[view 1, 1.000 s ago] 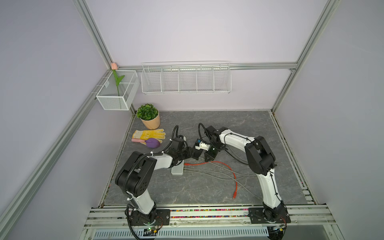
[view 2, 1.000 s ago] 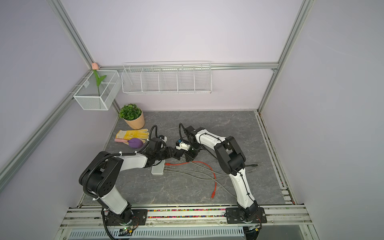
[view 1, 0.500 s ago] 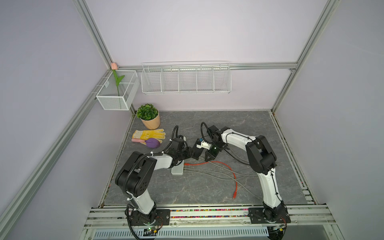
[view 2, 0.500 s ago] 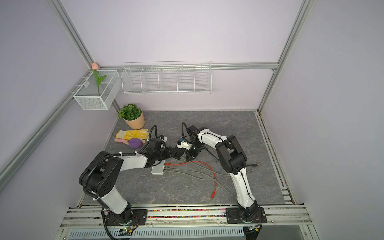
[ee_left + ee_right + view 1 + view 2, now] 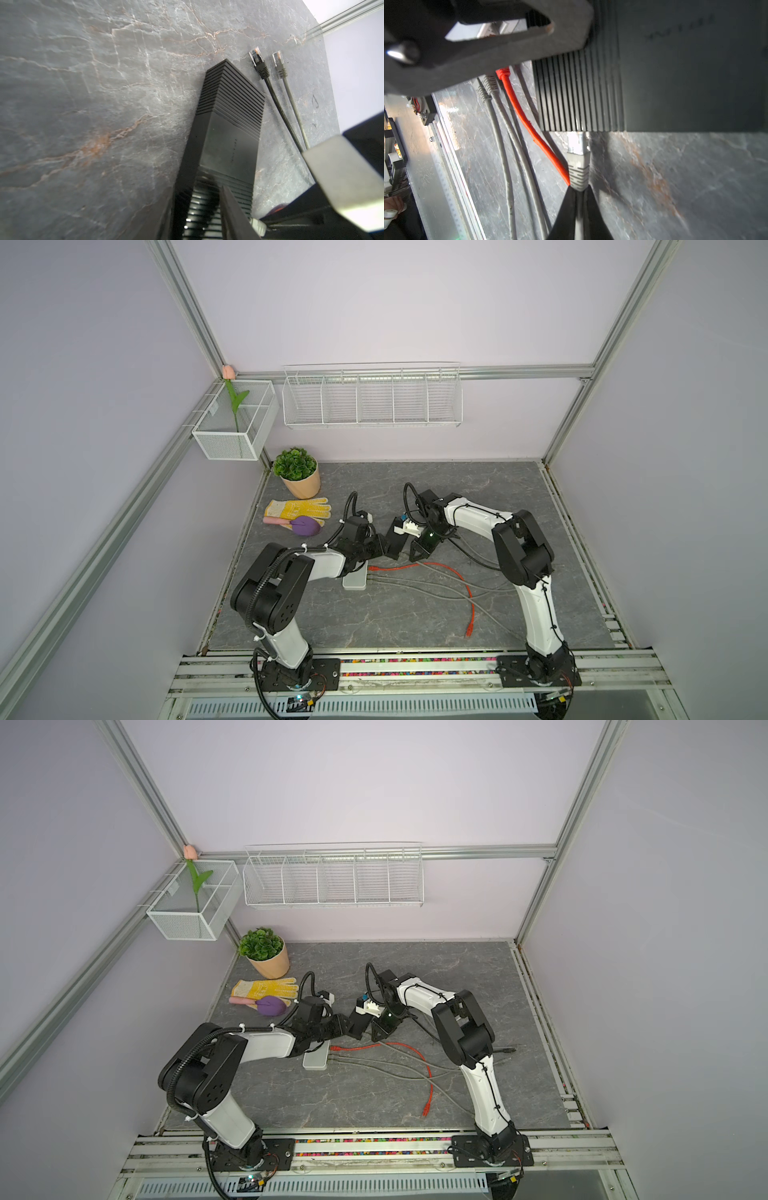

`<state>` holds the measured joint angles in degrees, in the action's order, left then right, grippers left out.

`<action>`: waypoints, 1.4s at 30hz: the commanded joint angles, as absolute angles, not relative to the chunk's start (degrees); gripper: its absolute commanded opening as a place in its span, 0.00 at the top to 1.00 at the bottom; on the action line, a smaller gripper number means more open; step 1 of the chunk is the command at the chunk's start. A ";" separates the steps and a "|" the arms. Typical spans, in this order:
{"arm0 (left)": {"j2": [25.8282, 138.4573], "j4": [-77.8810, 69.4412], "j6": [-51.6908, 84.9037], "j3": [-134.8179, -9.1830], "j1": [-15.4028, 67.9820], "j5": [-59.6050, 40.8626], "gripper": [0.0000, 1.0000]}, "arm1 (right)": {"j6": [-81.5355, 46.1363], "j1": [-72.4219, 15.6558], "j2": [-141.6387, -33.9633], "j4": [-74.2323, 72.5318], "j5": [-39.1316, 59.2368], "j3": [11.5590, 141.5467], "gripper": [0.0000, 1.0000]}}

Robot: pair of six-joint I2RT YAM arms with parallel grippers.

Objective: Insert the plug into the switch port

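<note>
Left tool [image 5: 199, 209] low, gripping switch [image 5: 228, 124], right tool [image 5: 578, 190] angled down, pinching plug [image 5: 578, 164]

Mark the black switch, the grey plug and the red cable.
black switch [image 5: 685, 79]: right wrist view, smooth flat face.
grey plug [image 5: 579, 172]: right wrist view, ribbed boot.
red cable [image 5: 522, 113]: right wrist view, middle of cord.

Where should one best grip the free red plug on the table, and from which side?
Probably the boot just behind the red plug, from straight above, with the jaws across the cable: it lies flat on the table, tip toward the front.
</note>
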<state>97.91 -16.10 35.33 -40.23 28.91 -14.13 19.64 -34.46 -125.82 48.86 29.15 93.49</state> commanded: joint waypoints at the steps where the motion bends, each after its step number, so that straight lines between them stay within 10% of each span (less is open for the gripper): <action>1: 98.87 -15.46 35.50 -39.20 31.23 -17.64 0.65 | 17.88 -34.45 -125.93 40.90 31.85 93.71 0.90; 42: 105.73 -16.35 30.07 -41.41 36.61 -29.60 0.67 | 16.65 -35.12 -125.91 35.45 33.22 98.51 0.93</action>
<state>102.89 -21.67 30.65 -42.81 30.48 -16.49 17.30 -34.00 -126.87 52.42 26.39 95.50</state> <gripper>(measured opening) 0.329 0.075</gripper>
